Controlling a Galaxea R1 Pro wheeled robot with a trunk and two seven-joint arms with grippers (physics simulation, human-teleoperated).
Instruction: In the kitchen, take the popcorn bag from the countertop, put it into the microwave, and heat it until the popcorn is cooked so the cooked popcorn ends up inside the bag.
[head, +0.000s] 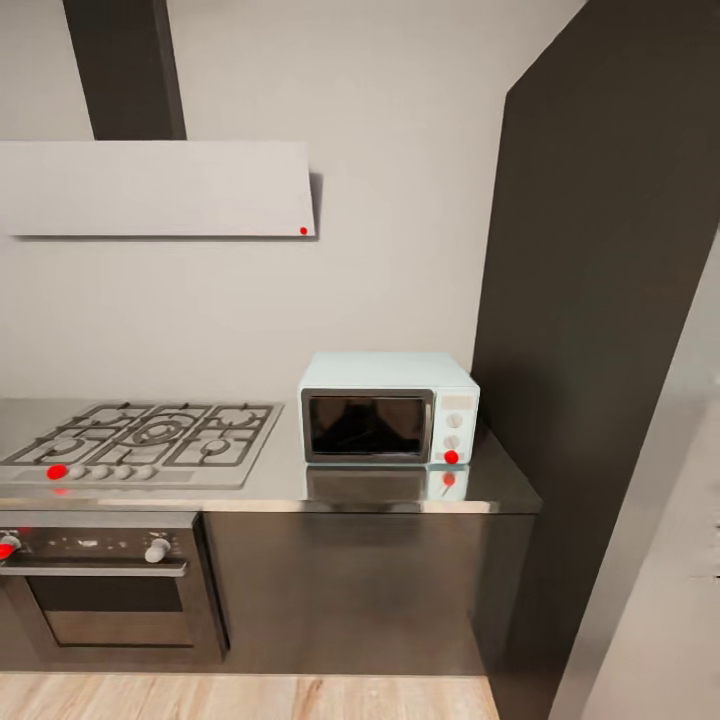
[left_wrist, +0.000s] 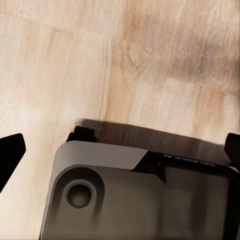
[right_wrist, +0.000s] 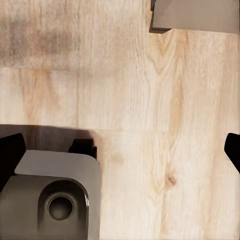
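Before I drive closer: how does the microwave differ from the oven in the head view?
The microwave is pale mint-blue and stands on the countertop; the oven is dark steel, built in below the hob. The microwave's knobs sit in a narrow panel right of its door; the oven's sit in a strip above its door, over a long bar handle. Both doors are dark glass and closed.

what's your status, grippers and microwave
Both grippers open, empty, hanging over wood floor. Microwave on countertop, door shut, beside gas hob.

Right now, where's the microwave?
Head view: the microwave sits on the countertop, right of the gas hob and beside the tall dark cabinet, door closed.
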